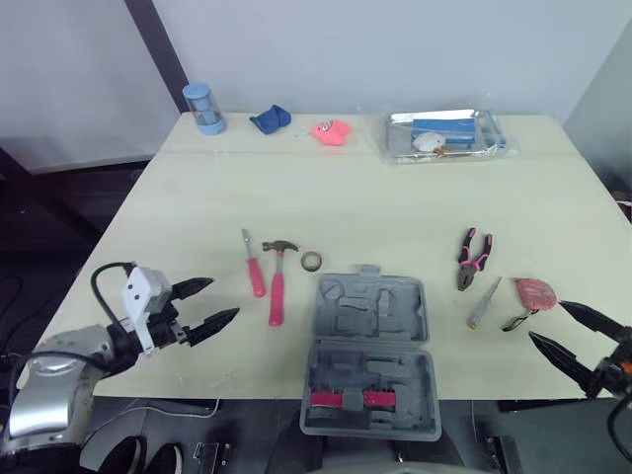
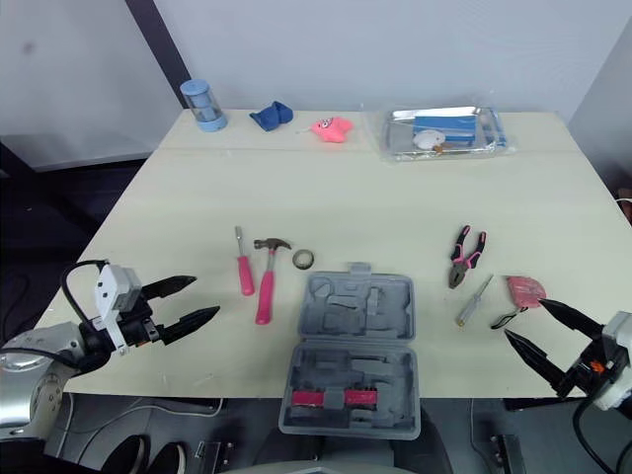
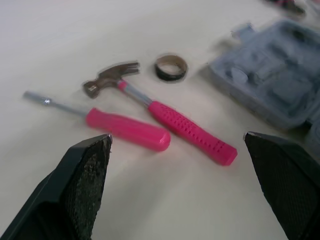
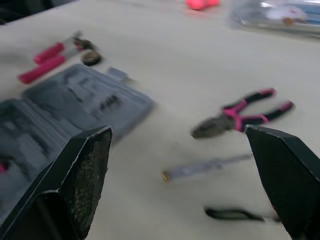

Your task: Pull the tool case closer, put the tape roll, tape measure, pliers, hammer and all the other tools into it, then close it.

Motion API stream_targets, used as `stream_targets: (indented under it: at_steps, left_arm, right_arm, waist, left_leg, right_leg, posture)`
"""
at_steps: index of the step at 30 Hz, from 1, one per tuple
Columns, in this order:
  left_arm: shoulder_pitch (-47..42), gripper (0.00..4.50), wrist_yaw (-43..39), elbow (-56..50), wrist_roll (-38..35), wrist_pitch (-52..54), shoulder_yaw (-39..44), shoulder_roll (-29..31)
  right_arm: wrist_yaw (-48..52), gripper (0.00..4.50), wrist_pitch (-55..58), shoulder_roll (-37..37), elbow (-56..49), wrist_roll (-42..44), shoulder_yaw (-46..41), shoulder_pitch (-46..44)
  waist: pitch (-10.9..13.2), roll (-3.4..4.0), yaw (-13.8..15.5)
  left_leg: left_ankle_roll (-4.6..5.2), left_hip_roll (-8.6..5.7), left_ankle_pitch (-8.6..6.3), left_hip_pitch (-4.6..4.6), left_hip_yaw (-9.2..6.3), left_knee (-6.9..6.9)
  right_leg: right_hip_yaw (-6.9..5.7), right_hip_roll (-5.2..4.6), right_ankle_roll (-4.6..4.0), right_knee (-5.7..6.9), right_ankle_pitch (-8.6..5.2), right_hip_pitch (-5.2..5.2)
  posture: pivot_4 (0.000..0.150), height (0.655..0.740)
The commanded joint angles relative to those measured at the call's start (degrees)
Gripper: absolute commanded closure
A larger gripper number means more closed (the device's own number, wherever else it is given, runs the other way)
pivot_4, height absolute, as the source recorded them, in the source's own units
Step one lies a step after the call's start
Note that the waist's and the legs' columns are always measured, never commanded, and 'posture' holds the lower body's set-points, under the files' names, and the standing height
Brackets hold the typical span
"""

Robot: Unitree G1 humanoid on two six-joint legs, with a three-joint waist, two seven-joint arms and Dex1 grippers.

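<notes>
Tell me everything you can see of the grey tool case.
The tool case is grey, plastic-looking, lying open and flat at the table's near edge. Both halves show moulded recesses; the far half looks empty, with a handle on its far side; the near half overhangs the edge and holds a pink piece. The tape roll lies just off its far left corner, apart.

wall (image 1: 395, 49): pale grey | post (image 1: 158, 49): dark, slanted | table (image 1: 395, 197): cream top | floor (image 1: 59, 207): dark
</notes>
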Motion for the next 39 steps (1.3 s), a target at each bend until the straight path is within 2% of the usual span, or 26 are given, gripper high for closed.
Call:
stream_targets:
  at_steps: [1, 4, 8, 12, 17, 20, 25, 32, 39]
  left_arm:
    - [-7.2, 0.00, -2.0, 0.2, 5.9, 1.1, -7.0, 4.6]
    - [-13.6, 0.00, -4.0, 1.7, 9.4, 2.5, -12.9, 6.6]
    - [-27.7, 0.00, -8.7, 5.9, 18.9, 1.9, -25.1, 6.2]
    - [-38.4, 0.00, -12.0, 11.5, 26.6, -1.3, -34.4, 2.7]
    - [-46.0, 0.00, -16.9, 17.8, 32.8, -5.1, -41.9, -1.0]
    - [-50.3, 0.00, -19.8, 22.5, 36.0, -6.7, -45.2, -3.2]
    - [-58.8, 0.00, -18.9, 34.3, 43.0, -11.5, -50.3, -10.0]
    - [-62.1, 0.00, -18.4, 42.5, 47.0, -14.8, -51.9, -15.5]
    - [-63.1, 0.00, -17.5, 47.5, 49.5, -17.5, -52.2, -18.5]
  right_arm:
    - [3.3, 0.06, -1.8, -0.5, -2.7, 1.3, 2.4, -2.2]
    - [5.7, 0.06, -3.0, -0.7, -2.3, 1.2, 4.3, -4.6]
    - [8.0, 0.06, -3.6, -1.4, 0.2, 0.5, 7.5, -9.9]
    - [9.5, 0.06, -4.3, -1.7, 3.3, -0.4, 8.6, -12.9]
    - [10.7, 0.06, -5.1, -2.0, 5.0, -1.0, 9.1, -13.8]
    - [11.3, 0.06, -5.1, -2.1, 5.3, -1.0, 9.2, -14.0]
    - [12.7, 0.06, -4.7, -2.6, 4.9, -0.5, 10.1, -14.5]
    - [13.1, 0.06, -4.0, -3.3, 3.9, 0.7, 9.9, -16.2]
    - [12.1, 0.06, -3.0, -4.1, 2.7, 0.8, 9.6, -17.6]
  waist:
    - [0.0, -0.01, 0.1]
    - [0.0, 0.02, -0.1]
    - [0.1, -0.02, -0.1]
    - [0.1, -0.03, -0.1]
    - [0.1, -0.04, -0.2]
    - [0.1, -0.06, -0.2]
    - [0.1, -0.12, 0.0]
    - [0.2, -0.14, -0.4]
    - [0.3, -0.20, -0.2]
  left_leg:
    - [0.00, -0.01, 0.00, -0.01, 0.00, 0.00]
    - [0.00, -0.01, 0.00, -0.02, 0.01, 0.01]
    - [0.00, -0.01, 0.00, -0.04, -0.03, 0.03]
    - [0.00, -0.04, 0.00, -0.08, -0.03, 0.07]
    - [0.00, -0.04, 0.00, -0.11, -0.04, 0.07]
    - [0.01, -0.04, 0.01, -0.13, -0.06, 0.09]
    - [0.01, -0.08, 0.01, -0.15, -0.09, 0.15]
    - [0.02, -0.09, 0.01, -0.15, -0.11, 0.13]
    - [0.02, -0.10, 0.01, -0.19, -0.13, 0.15]
  right_leg:
    - [0.00, 0.00, 0.00, 0.01, 0.00, 0.00]
    - [0.00, 0.00, 0.01, -0.01, 0.01, 0.00]
    - [-0.03, 0.02, 0.01, 0.04, 0.01, -0.02]
    - [-0.03, 0.03, 0.02, 0.03, 0.01, -0.02]
    - [-0.04, 0.03, 0.02, 0.02, 0.01, -0.05]
    - [-0.05, 0.03, 0.02, 0.05, 0.01, -0.06]
    - [-0.06, 0.02, 0.03, 0.03, 0.01, -0.05]
    - [-0.05, 0.02, 0.04, 0.06, 0.01, -0.07]
    - [-0.06, 0.01, 0.05, 0.05, 0.01, -0.06]
  posture:
    - [0.150, 0.7400]
    - [0.150, 0.7400]
    - [0.150, 0.7400]
    - [0.150, 0.7400]
    - [0.150, 0.7400]
    - [0.150, 0.7400]
    - [0.150, 0.7400]
    - [0.150, 0.7400]
    - [0.150, 0.7400]
